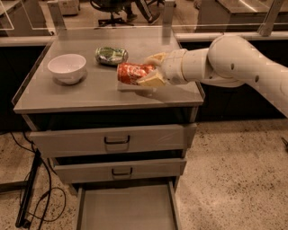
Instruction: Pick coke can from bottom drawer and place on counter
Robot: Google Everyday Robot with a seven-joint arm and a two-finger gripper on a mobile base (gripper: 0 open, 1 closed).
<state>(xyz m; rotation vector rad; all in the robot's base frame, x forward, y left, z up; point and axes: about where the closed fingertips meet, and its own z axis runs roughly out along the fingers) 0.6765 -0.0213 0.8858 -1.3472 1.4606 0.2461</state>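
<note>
Coke can [132,73] pictured on its side, clamped between the two pale fingers [153,81] of the hand [147,71], one finger above and one below, red body and white lettering poking out to the left. Hung low over the right-centre of the counter [90,96], above a dark shadow on the grey top; held just clear of the surface. Carried on a thick white arm [229,56] stretching in from the right, bent at a round joint beyond the counter's right edge.

Just behind the coke can, near but apart: a crumpled green can [111,55], lying on its side. Farther left, well apart from both: a white bowl [67,68], upright on the counter.

Below the counter, two upper drawers [112,140] with black handles, a dark gap showing above each front. At the foot of the cabinet, bottom drawer [126,211] pulled wide open, flat grey bottom in plain view. Left of the cabinet, black cables [31,197] trailed across a speckled floor [234,175]. Beyond the counter's far edge, base of an office chair [118,13].
</note>
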